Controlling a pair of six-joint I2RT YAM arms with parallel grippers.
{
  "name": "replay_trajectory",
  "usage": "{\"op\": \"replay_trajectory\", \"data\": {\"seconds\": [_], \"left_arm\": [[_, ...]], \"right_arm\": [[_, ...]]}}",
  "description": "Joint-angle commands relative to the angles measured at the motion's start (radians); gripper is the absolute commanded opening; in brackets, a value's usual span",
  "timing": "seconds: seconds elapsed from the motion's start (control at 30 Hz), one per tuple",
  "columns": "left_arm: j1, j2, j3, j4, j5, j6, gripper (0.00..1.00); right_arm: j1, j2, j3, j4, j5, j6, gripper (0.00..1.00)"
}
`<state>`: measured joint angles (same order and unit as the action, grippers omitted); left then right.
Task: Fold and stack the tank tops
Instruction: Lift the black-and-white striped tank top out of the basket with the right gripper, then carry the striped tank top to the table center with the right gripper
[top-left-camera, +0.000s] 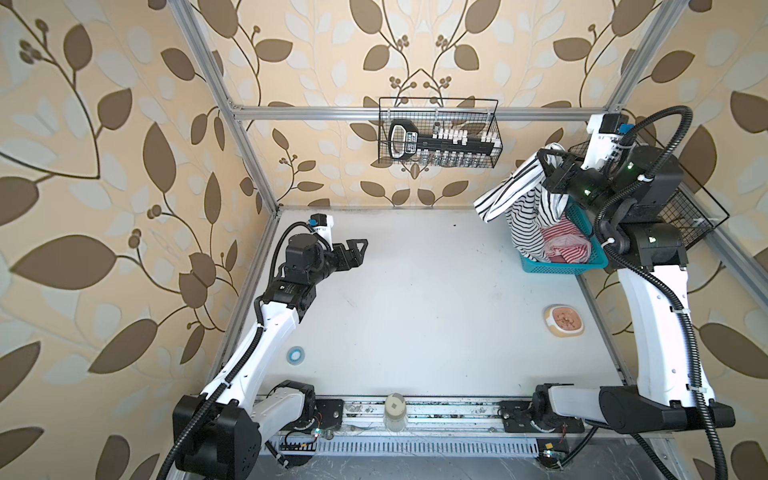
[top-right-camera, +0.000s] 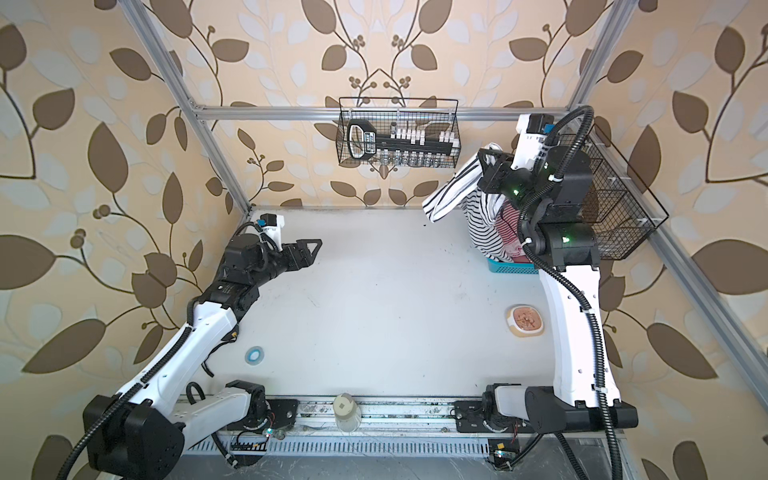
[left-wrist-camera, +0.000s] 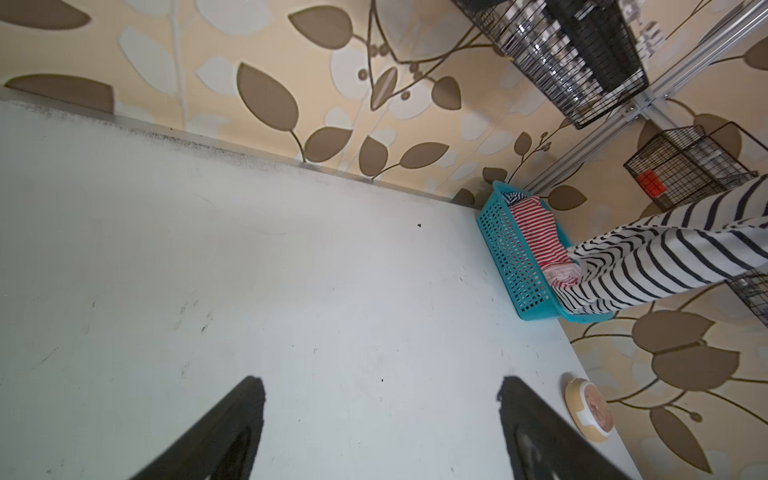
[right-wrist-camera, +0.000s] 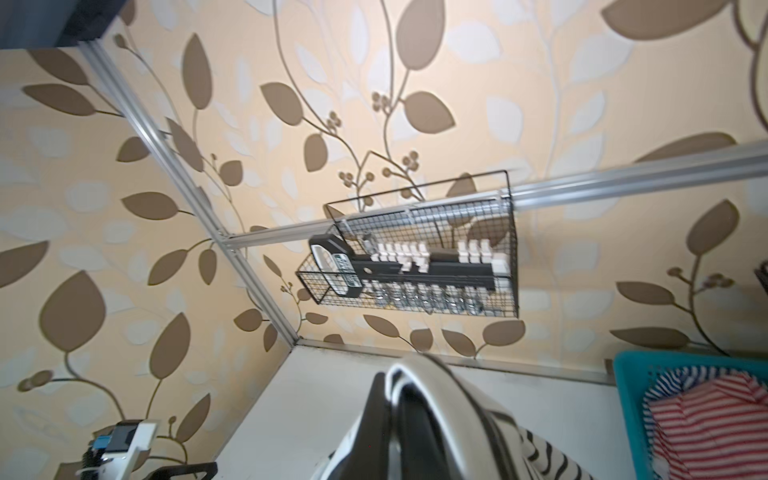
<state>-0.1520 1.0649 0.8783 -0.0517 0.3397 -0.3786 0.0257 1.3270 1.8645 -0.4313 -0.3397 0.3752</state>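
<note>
White table (top-left-camera: 415, 291): two tank tops, black-striped (top-left-camera: 505, 187) lifted, red-striped (top-left-camera: 567, 247) in basket (top-left-camera: 552, 268).

In both top views the right arm (top-right-camera: 552, 232) covers the far side of the teal basket (top-right-camera: 509, 268) and, in the top right one, much of the red-striped tank top (top-right-camera: 509, 232) inside it. In the left wrist view the black-striped tank top (left-wrist-camera: 665, 257) runs off the picture's edge above the basket. In the right wrist view that top is blurred over the jaws, and the basket's near end is cut off.
</note>
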Motion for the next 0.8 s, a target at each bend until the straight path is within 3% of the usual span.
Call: {"op": "replay_trajectory", "data": {"seconds": [0.0,0.47,0.77], "left_arm": [[-0.009,-0.052,0.034,-0.012,-0.001,-0.016,0.9],[-0.009,-0.1,0.058,-0.062,-0.034,-0.007,0.91],[-0.009,-0.094,0.081,-0.078,-0.067,0.007,0.92]], "right_arm": [[0.025,-0.01,0.06,0.082,-0.062,0.026,0.0],[0.076,0.143,0.146,0.13,-0.171,0.073,0.0],[0.153,0.314,0.237,0.15,-0.148,0.055,0.0]]}}
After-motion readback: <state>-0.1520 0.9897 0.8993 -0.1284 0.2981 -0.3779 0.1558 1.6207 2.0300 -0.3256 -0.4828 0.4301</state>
